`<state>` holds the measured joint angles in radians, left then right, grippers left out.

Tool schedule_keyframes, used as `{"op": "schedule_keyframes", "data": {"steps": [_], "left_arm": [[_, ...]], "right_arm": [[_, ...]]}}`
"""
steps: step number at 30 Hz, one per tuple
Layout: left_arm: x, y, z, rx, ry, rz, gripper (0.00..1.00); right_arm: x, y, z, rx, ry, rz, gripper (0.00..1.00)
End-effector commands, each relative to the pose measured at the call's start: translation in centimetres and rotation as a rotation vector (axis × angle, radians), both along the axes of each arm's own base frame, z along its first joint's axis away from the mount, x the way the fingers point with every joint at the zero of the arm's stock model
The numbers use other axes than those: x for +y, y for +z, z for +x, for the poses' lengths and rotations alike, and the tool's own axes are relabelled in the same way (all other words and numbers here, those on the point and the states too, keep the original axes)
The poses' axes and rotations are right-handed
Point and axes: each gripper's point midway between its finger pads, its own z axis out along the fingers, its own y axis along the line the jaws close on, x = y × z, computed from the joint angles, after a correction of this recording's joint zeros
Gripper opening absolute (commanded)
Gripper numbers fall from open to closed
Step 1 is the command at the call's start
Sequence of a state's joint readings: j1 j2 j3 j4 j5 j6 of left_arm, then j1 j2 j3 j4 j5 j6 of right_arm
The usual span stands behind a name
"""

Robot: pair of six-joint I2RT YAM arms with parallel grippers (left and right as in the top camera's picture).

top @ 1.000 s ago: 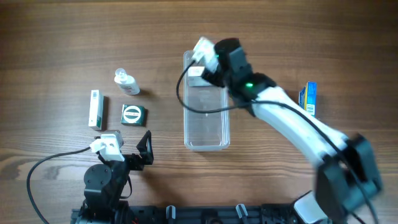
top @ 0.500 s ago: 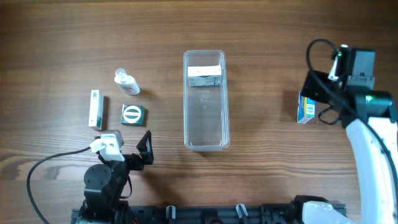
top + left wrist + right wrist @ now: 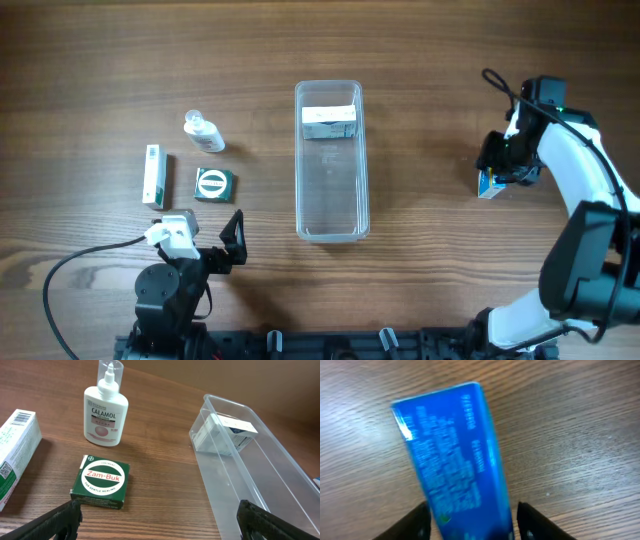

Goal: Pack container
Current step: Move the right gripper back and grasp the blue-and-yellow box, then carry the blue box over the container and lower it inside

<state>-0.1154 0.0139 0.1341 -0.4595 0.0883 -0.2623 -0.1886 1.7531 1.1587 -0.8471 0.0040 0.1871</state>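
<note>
The clear long container (image 3: pixel 299 170) stands mid-table with a white box (image 3: pixel 329 122) at its far end; it also shows in the left wrist view (image 3: pixel 260 495), with the white box (image 3: pixel 222 435) inside. My right gripper (image 3: pixel 510 160) is closing on a blue box (image 3: pixel 489 186) at the right. In the right wrist view the blue box (image 3: pixel 452 455) lies between the fingers (image 3: pixel 472 522), a small gap on the right side. My left gripper (image 3: pixel 205 238) is open and empty near the front edge, its fingers (image 3: pixel 160 520) wide apart.
Left of the container lie a Calamol bottle (image 3: pixel 204 131) (image 3: pixel 105 412), a green Zam-Buk box (image 3: pixel 213 184) (image 3: pixel 102 482) and a long white-green box (image 3: pixel 153 175) (image 3: pixel 15 455). Cables trail from both arms.
My right arm left the white box in the container's far end, swung to the right and came down with its fingers around the blue box. The left arm has not moved.
</note>
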Motion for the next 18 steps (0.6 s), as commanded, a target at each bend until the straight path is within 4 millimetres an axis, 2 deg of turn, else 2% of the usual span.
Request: {"op": "schedule_keyframes", "data": {"steps": [1, 5, 6, 7, 10, 12, 13, 15, 16, 18], "left_arm": [[0.0, 0.2, 0.0, -0.013, -0.006, 0.019, 1.00], [0.0, 0.2, 0.0, -0.014, -0.006, 0.019, 1.00], [0.0, 0.2, 0.0, -0.013, -0.006, 0.019, 1.00], [0.0, 0.2, 0.0, -0.013, -0.006, 0.019, 1.00], [0.0, 0.2, 0.0, -0.013, -0.006, 0.019, 1.00], [0.0, 0.2, 0.0, -0.013, -0.006, 0.019, 1.00], [0.0, 0.2, 0.0, -0.013, -0.006, 0.019, 1.00], [0.0, 0.2, 0.0, -0.013, -0.006, 0.019, 1.00], [0.0, 0.2, 0.0, -0.013, -0.006, 0.019, 1.00], [0.0, 0.2, 0.0, -0.013, -0.006, 0.019, 1.00]], "right_arm": [[-0.1, 0.6, 0.2, -0.018, -0.019, -0.012, 0.30], [0.9, 4.7, 1.4, -0.122, 0.026, -0.007, 0.24], [2.3, 7.3, 2.2, -0.203, 0.090, 0.011, 0.18], [3.4, 8.9, 2.6, -0.254, 0.136, 0.022, 0.15], [10.2, 16.9, 3.6, -0.495, 0.453, 0.054, 0.12], [14.6, 20.9, 3.2, -0.615, 0.646, 0.061, 0.08], [18.5, 23.6, 2.4, -0.705, 0.818, 0.054, 0.04], [23.2, 25.4, 0.8, -0.775, 1.059, 0.037, 0.04], [26.7, 25.7, -0.9, -0.811, 1.262, 0.013, 0.04], [30.2, 25.1, -2.8, -0.831, 1.509, -0.029, 0.04]]}}
